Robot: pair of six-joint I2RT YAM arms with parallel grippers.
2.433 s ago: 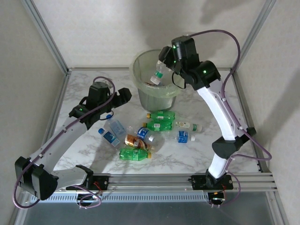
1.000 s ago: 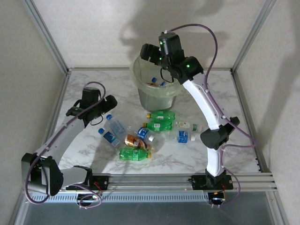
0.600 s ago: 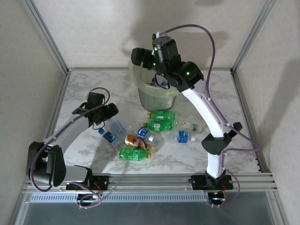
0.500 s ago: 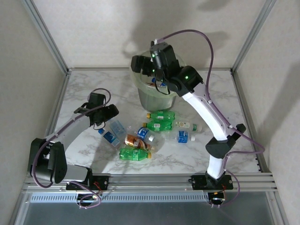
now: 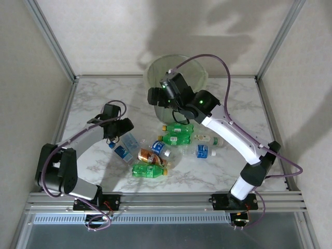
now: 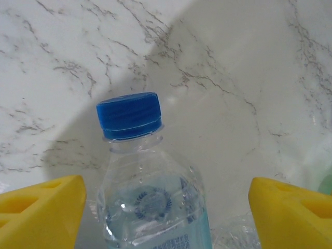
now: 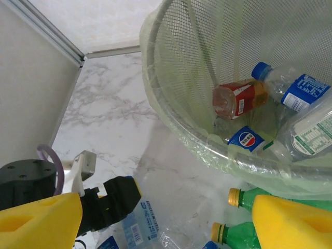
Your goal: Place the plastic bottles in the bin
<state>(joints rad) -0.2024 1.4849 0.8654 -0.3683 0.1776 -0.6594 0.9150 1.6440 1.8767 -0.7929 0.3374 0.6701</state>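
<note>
The left gripper (image 6: 166, 199) holds its yellow fingers (image 6: 41, 207) wide apart on either side of a clear bottle (image 6: 153, 212) with a blue cap (image 6: 128, 115), which lies on the marble table (image 6: 233, 78). The right gripper (image 7: 168, 207) hangs just outside the bin (image 7: 176, 98), fingers apart with nothing between them. Several bottles (image 7: 239, 98) lie inside the bin, and more (image 5: 176, 138) are bunched on the table before it.

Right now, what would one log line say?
left gripper: open around bottle | right gripper: open, empty, by bin
</note>
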